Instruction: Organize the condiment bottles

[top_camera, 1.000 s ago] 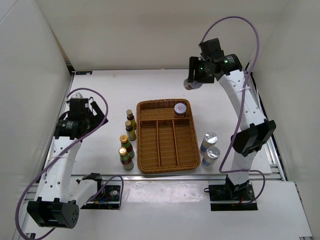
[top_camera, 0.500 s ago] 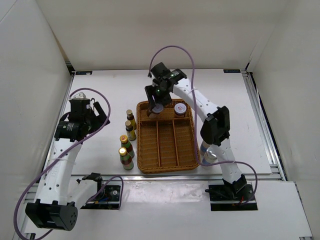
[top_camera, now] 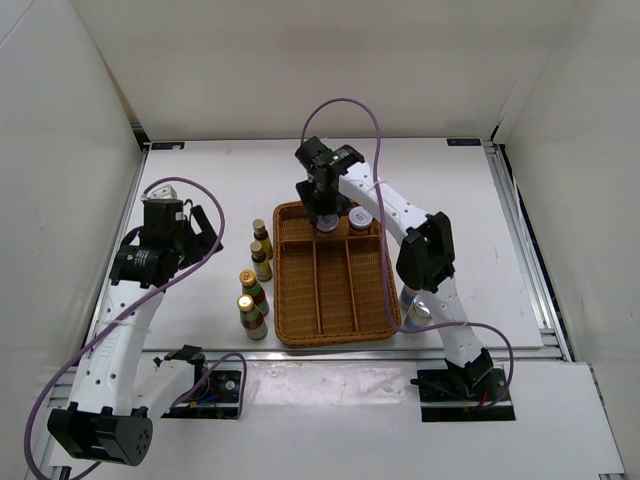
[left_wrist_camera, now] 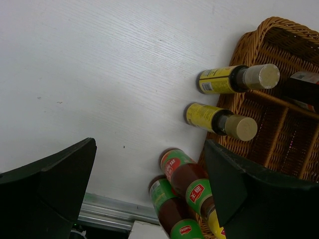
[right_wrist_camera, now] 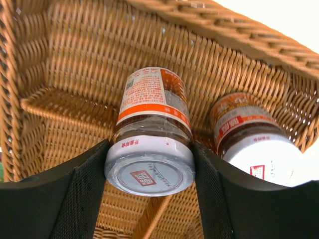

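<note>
Wicker tray (top_camera: 283, 285), far compartment: the right gripper (right_wrist_camera: 149, 172) pinches a purple-lidded jar (right_wrist_camera: 152, 119) by its lid, long axis upright, just beside a second jar (right_wrist_camera: 249, 134); left gripper (top_camera: 190, 240) spread, left of the tray.

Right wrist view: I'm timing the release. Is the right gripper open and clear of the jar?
No: the right gripper is shut on the jar, its fingers pressing both sides of the lid.

You'll find Chinese print on the jar (right_wrist_camera: 149, 144) lid and label, too small to read. Labels on the bottles (left_wrist_camera: 215, 81) are no clearer.
</note>
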Controlling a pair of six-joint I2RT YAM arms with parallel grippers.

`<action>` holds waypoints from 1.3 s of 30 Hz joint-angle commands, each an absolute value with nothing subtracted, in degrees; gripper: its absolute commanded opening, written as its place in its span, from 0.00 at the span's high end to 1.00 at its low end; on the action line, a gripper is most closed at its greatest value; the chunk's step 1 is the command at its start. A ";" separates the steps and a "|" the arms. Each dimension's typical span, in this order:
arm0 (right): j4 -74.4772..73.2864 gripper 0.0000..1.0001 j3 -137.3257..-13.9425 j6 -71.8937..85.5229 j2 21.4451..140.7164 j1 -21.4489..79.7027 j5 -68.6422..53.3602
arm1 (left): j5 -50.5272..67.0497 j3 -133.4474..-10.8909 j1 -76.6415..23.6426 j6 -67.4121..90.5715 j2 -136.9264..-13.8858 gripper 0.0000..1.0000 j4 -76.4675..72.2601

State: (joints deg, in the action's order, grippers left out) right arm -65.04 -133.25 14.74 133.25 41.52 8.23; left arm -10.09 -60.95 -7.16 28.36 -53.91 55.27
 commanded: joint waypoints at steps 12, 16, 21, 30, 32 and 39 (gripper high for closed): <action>-74.44 0.00 -132.64 17.92 110.84 36.40 20.74 | -8.96 -60.56 -8.17 27.69 -54.49 0.00 54.41; -79.72 0.00 -124.48 19.07 102.67 34.01 23.55 | -8.96 -59.94 -8.78 27.69 -53.97 0.00 54.40; -83.40 0.00 -106.31 22.58 92.83 30.77 22.07 | -10.11 -58.18 -9.32 28.21 -53.44 0.00 53.88; -83.85 0.00 -85.62 32.42 81.22 30.15 14.41 | -9.06 -57.04 -9.32 29.36 -52.91 0.00 53.35; -82.27 0.00 -82.11 33.48 80.16 30.15 13.72 | -9.05 -57.04 -9.32 29.36 -52.91 0.00 53.35; -75.51 0.08 -71.11 34.80 78.13 30.15 7.38 | -8.00 -57.04 -9.32 29.88 -52.91 0.00 53.35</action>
